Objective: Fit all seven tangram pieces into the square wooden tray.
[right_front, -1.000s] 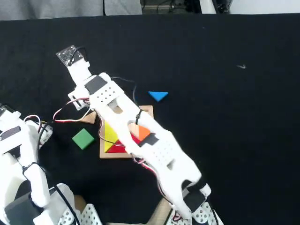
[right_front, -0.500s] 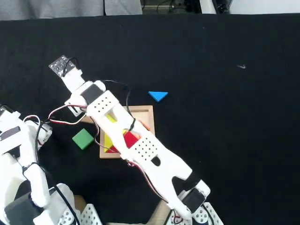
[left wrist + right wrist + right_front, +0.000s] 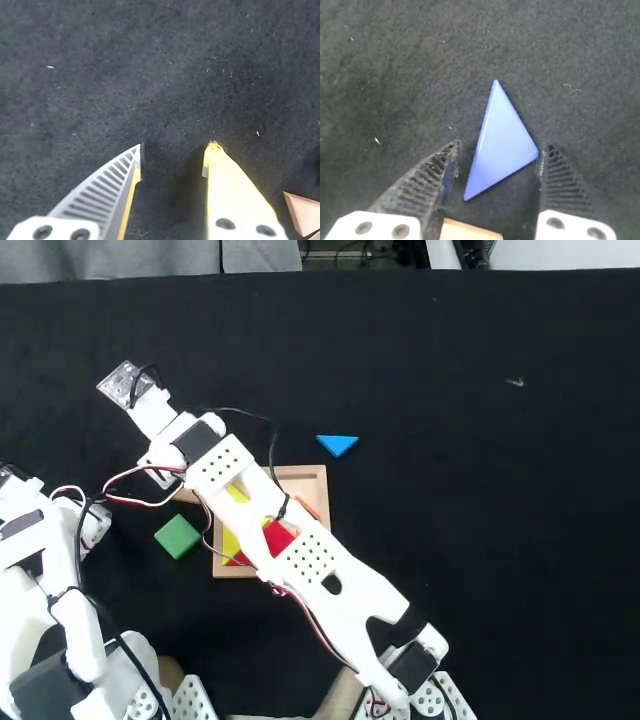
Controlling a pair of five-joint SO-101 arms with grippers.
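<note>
Jaws of the right gripper (image 3: 500,146), having swung leftward, are standing part open astride the triangle (image 3: 502,130) lying near the tray (image 3: 310,472), holding nothing; a grasp looks near. Left gripper (image 3: 176,145) is hanging open, empty.

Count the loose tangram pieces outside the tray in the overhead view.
3: a blue triangle beyond the tray's far right corner, a green square left of the tray, a tan piece at its far left corner, partly under an arm. That arm may hide more.
</note>
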